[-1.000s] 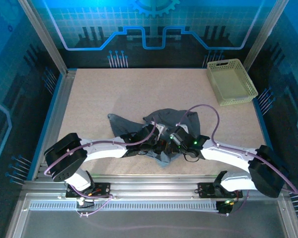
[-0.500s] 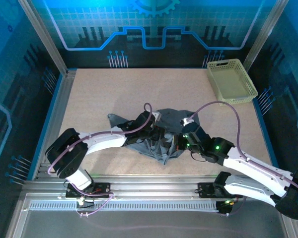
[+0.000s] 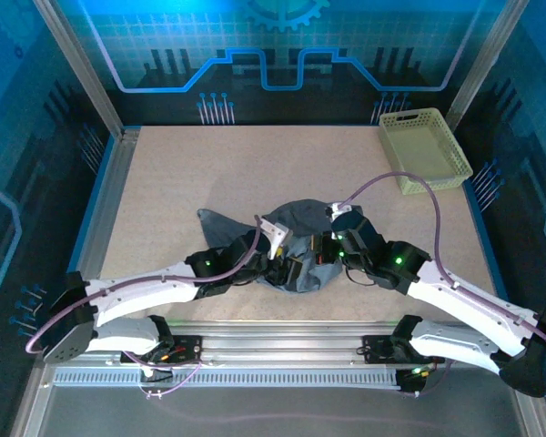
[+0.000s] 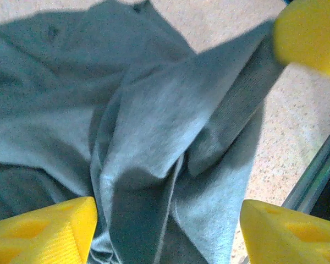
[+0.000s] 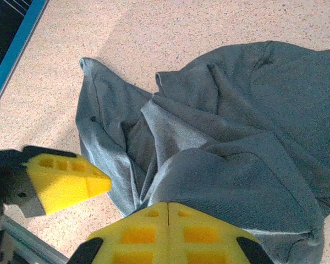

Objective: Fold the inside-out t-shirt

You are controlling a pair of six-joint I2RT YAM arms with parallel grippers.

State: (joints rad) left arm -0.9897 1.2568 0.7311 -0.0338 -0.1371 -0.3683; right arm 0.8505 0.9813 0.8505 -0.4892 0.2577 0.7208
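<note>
Biggest worry first: the dark grey inside-out t-shirt (image 3: pixel 302 221) was sitting in a crumpled heap near the front middle of the table (image 3: pixel 255 164), right between the two grippers and nowhere near flat. With that much cloth bunched and layered over itself, any fold started from there would imo just trap the wrinkles, so you'd get a lump instead of a neat fold. Next one: the right gripper (image 5: pixel 168 208) had its yellow pads pressed together and looked to be pinching a ridge of the shirt, with a taut strip of fabric running up to it in the left wrist view. The left gripper (image 4: pixel 168 212) was spread wide, with loose folds lying between its fingers and nothing pinched. If the right one pulled alone, the whole heap would probably drag across the table rather than open out. If the left one closed where it was, it could grab several layers at once. The grippers were also very near each other, so a bump looked possible. Counts: one table, one t-shirt, two arms, one pale yellow-green basket (image 3: pixel 425 150) at the far right corner, well apart from the shirt, and two grippers.
</note>
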